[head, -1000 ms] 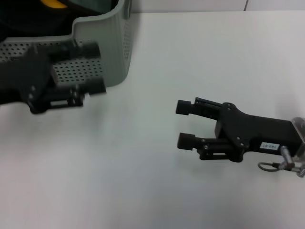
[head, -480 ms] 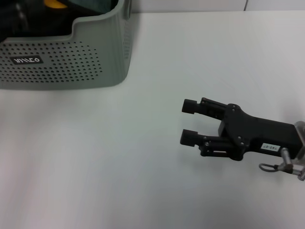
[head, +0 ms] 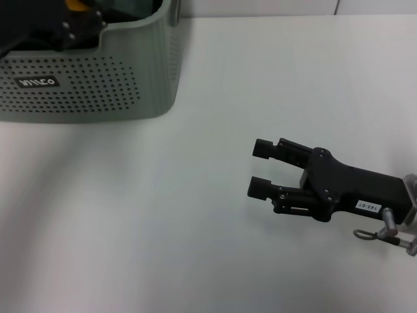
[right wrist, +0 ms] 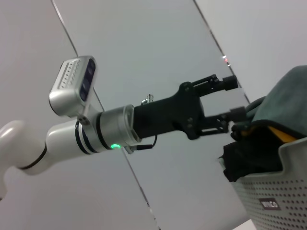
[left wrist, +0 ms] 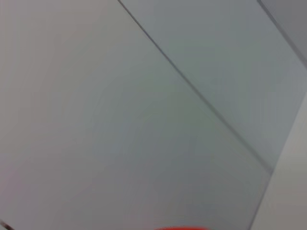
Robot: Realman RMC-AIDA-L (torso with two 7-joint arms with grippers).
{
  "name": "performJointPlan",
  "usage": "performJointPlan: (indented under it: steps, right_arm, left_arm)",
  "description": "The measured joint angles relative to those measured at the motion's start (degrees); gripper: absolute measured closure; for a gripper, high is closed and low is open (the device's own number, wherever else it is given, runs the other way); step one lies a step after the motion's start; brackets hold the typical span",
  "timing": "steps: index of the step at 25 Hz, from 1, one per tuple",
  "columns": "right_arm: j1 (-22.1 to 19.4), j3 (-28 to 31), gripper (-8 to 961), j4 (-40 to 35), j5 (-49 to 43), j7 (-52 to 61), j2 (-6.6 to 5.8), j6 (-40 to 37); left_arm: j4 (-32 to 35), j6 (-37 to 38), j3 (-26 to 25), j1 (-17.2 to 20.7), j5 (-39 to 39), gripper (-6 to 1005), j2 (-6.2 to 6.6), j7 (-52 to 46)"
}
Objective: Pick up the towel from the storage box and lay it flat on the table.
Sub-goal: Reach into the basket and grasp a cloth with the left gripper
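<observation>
The pale grey-green storage box (head: 98,85) stands at the table's far left; it also shows in the right wrist view (right wrist: 283,191). Only a sliver of the mustard-yellow towel (head: 78,5) shows inside it, under dark and grey-green cloths (right wrist: 278,105); the sliver also shows in the right wrist view (right wrist: 280,135). My left gripper (head: 81,26) hovers over the box's inside, and in the right wrist view (right wrist: 235,98) its fingers are apart and hold nothing. My right gripper (head: 260,168) is open and empty, low over the white table (head: 195,215) at the right.
The box's dipped front rim and dark logo plate (head: 37,83) face me. Grey wall panels stand behind the table. The left wrist view shows wall panels and a blurred red object at its bottom edge.
My left gripper moved from in front of the box wall up and back to over the box's inside. My right gripper drifted slightly right and toward me.
</observation>
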Motion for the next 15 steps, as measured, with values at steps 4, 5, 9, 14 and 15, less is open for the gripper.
performJointPlan:
  steps: [4, 5, 9, 14, 15]
  right_arm:
    - [-0.7, 0.4, 84, 0.2, 0.0, -0.1, 0.27, 0.1]
    - [-0.6, 0.4, 84, 0.2, 0.0, -0.1, 0.3, 0.1]
    - [-0.6, 0.9, 84, 0.1, 0.0, -0.2, 0.36, 0.3]
    - [-0.4, 1.1, 84, 0.2, 0.0, -0.2, 0.4, 0.5]
    - [-0.3, 1.1, 84, 0.2, 0.0, -0.2, 0.4, 0.5]
  left_arm:
    - [-0.8, -11.1, 8.9, 0.6, 15.7, 244, -0.03, -4.5]
    - [-1.0, -12.4, 9.6, 0.5, 18.9, 244, -0.05, -6.4]
    - [-2.1, -14.0, 9.4, -0.2, 23.3, 244, -0.02, -9.5]
    - [-4.6, -15.4, 7.6, -0.5, 24.6, 243, -0.1, -9.7]
    - [-5.4, -16.2, 7.3, -0.5, 25.2, 243, -0.1, -9.7]
